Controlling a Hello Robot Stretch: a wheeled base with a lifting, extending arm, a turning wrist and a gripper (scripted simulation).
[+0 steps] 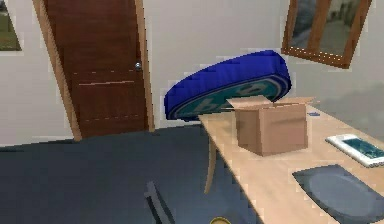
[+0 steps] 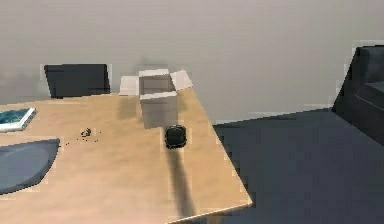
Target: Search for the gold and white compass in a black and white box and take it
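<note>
A small dark boxy thing (image 2: 177, 137) stands on the wooden table (image 2: 120, 185), just in front of an open cardboard box (image 2: 158, 98) with its flaps up. I cannot tell what the dark thing is. A tiny dark speck (image 2: 87, 131) lies further toward the arm side view's left. In the forward view the same cardboard box (image 1: 270, 128) stands near the far end of the table (image 1: 255, 175).
A big blue oval cushion-like thing (image 1: 230, 85) leans behind the table's far end. A flat white and teal item (image 1: 358, 148) and a dark mat (image 1: 340, 190) lie on the table. A brown door (image 1: 97, 60), a dark chair (image 2: 77, 79) and a dark sofa (image 2: 365, 90) stand around.
</note>
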